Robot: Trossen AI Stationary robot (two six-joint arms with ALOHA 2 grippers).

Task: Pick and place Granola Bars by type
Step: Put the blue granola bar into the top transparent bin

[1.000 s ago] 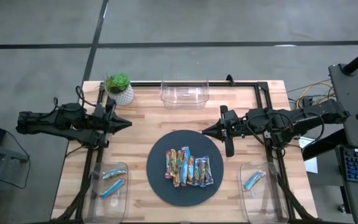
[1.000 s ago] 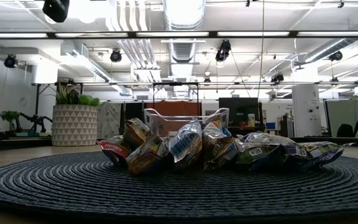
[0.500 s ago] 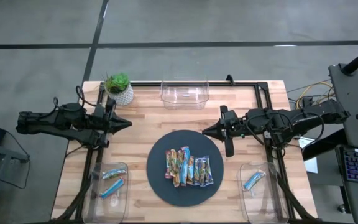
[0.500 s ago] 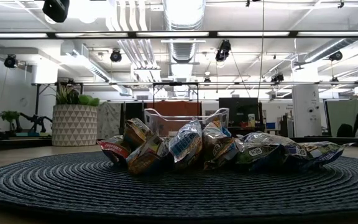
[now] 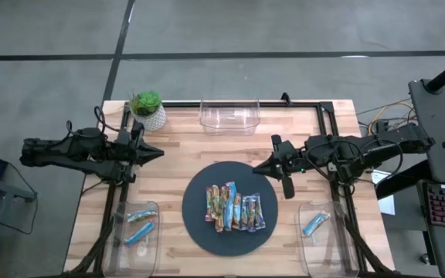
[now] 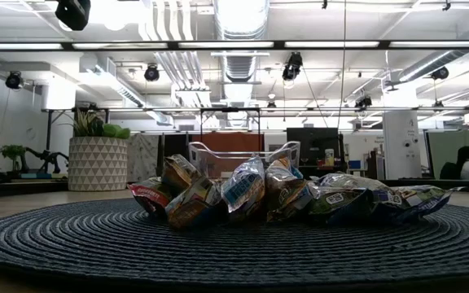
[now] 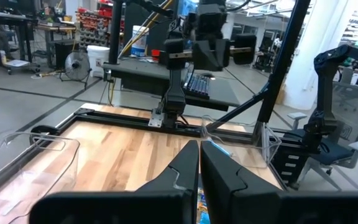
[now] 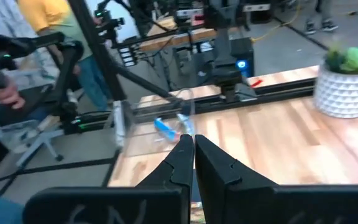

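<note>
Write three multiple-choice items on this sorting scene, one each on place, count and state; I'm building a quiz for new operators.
1. Where does the pile of granola bars lie?
A. on the dark round mat
B. in the clear bin at the far edge
C. beside the potted plant

2. How many bars are in the bin on the left?
A. none
B. two
C. five

3. How does the right gripper stand?
A. shut on a bar
B. wide open
C. shut, holding nothing

Answers: 1 A, the bars sit mid-mat; 2 B, two wrappers show inside; 3 C, its fingers meet above the mat's edge.
</note>
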